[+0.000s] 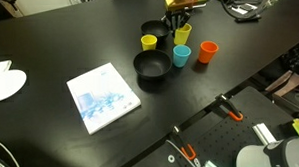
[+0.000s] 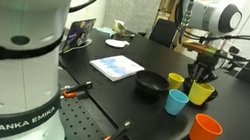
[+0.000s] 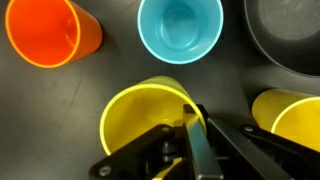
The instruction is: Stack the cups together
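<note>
Four small cups stand close together on the black table. My gripper [image 3: 195, 125] is shut on the rim of a yellow cup [image 3: 140, 115], one finger inside and one outside; this cup also shows in both exterior views [image 1: 183, 33] [image 2: 200, 92]. The other yellow cup [image 3: 295, 120] [image 1: 149, 40] [image 2: 176, 81] stands beside it. The teal-blue cup [image 3: 180, 28] [image 1: 182, 55] [image 2: 177, 102] and the orange cup [image 3: 45, 30] [image 1: 207, 52] [image 2: 206, 129] stand just past the held cup, both empty and upright.
A black bowl [image 1: 153, 67] [image 2: 149, 83] [image 3: 290, 35] sits next to the teal cup. A white and blue booklet [image 1: 102, 96] [image 2: 117, 67] lies further along the table. A white object [image 1: 1, 81] lies near the table's edge.
</note>
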`<control>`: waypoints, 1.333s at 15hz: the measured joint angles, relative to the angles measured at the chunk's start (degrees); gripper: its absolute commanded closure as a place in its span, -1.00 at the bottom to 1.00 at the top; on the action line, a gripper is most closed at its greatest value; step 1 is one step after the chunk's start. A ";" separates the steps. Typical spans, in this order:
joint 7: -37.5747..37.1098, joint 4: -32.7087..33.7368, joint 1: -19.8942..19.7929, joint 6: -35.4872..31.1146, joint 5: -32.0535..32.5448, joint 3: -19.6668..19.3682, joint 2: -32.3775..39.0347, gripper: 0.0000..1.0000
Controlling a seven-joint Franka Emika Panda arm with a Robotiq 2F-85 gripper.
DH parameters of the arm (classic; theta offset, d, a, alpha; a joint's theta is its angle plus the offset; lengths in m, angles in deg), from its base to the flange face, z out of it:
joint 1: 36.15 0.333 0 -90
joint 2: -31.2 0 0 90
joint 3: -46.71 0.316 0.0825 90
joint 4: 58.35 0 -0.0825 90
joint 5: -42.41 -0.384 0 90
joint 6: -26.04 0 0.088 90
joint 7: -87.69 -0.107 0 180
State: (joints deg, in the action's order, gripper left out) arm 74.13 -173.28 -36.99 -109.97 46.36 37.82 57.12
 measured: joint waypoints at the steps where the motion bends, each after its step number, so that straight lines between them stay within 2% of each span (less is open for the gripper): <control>1: -1.08 -0.58 0.37 0.28 0.95 -0.28 -1.61 0.88; 5: -4.63 -4.92 1.11 4.57 4.27 -0.76 -9.69 0.88; 8: -5.11 -9.71 1.13 7.88 4.56 -0.45 -15.51 0.88; 10: -4.82 -12.95 1.05 7.79 3.84 0.28 -18.25 0.88; 15: -0.54 -18.56 0.99 1.60 -2.99 3.27 -19.91 0.88; 20: 1.46 -20.55 0.83 -5.85 -3.69 3.98 -18.04 0.88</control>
State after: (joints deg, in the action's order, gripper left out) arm 75.58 -193.83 -36.16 -115.82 42.67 41.81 39.07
